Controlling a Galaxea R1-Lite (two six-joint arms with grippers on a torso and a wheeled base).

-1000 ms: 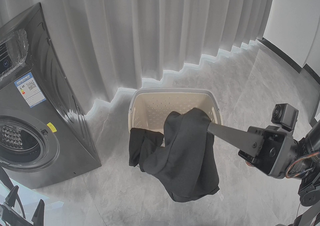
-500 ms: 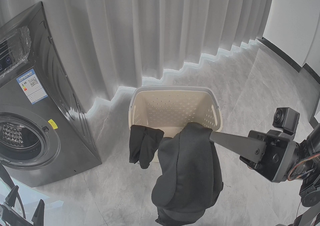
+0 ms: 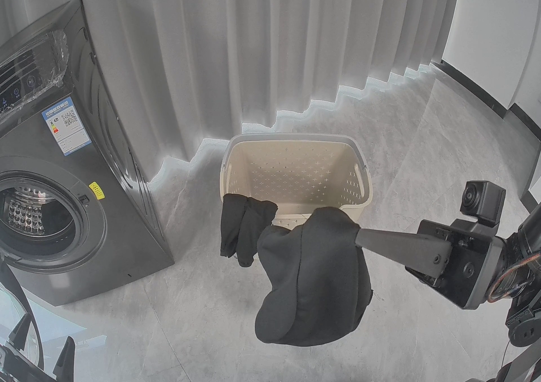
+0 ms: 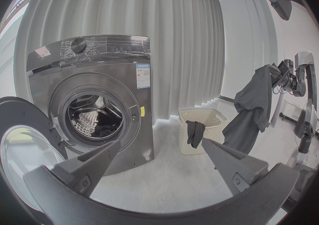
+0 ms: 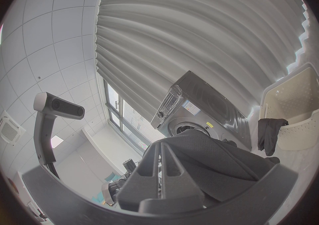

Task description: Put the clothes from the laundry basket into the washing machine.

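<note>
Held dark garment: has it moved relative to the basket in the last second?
Yes: the dark garment has drawn back from over the laundry basket, toward the robot.

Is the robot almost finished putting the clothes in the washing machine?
Only partway. Done: the washing machine stands open, and a dark clump, probably clothing, lies in its drum. In hand: the right tool is shut on a dark garment hanging over the floor in front of the laundry basket. Left: that garment must reach the drum, and a black garment draped over the basket's rim waits.
</note>
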